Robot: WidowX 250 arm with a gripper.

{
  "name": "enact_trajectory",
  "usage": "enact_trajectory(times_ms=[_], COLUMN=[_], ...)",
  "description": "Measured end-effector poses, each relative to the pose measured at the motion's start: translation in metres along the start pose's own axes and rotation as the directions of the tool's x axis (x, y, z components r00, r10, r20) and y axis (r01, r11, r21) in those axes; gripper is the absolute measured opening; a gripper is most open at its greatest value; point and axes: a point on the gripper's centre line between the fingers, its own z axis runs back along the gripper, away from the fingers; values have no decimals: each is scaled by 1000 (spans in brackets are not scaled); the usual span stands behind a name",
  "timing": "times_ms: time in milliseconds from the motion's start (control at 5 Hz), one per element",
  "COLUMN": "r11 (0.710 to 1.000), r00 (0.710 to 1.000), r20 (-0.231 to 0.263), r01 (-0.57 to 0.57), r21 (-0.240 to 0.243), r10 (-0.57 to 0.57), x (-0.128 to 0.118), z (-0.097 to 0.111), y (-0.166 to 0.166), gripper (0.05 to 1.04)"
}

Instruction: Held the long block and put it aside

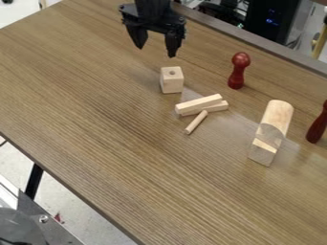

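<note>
A: Gripper hangs over the far side of the tabletop. Fingers spread apart, nothing between them. Where's the long block?

B: Mid-tabletop, nearer the camera than the holed cube. I take it to be the upper pale bar. It overlaps a second bar; whether it lies fully on top or leans, can't tell.

A: Handling?

B: Bare wood by the look. Probably light, rigid, not fragile. Flat faces should give decent grip, though smooth wood may slip if pinched at an edge.

A: Where to take hold?

B: Mid-length, one finger on each long side, gripper turned to suit the bar's slant. Balance should sit there. An end hold would likely let it droop or swivel.

A: Depth?

B: Shallow. Go too low and the fingers may catch the second bar as well, or nudge the dowel lying close by on the near side. Moderate squeeze; stiff stock, no need to crush. Lift straight up before carrying sideways.

A: Progress?

B: Block not in hand. I'd call it the approach; the grasp and the setting aside remain.
</note>
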Motion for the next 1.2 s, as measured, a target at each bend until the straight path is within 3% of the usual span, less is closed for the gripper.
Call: enact_trajectory(times_ms=[400,800,1200], r11=[1000,996,984], r00=[998,997,986], r20=[-65,-36,-14], r01=[0,66,166], r21=[-21,-66,-68], r10=[-1,-68,-168], x=[-25,-44,-62], z=[-14,4,13], y=[-3,-22,-46], gripper=[985,986,985])
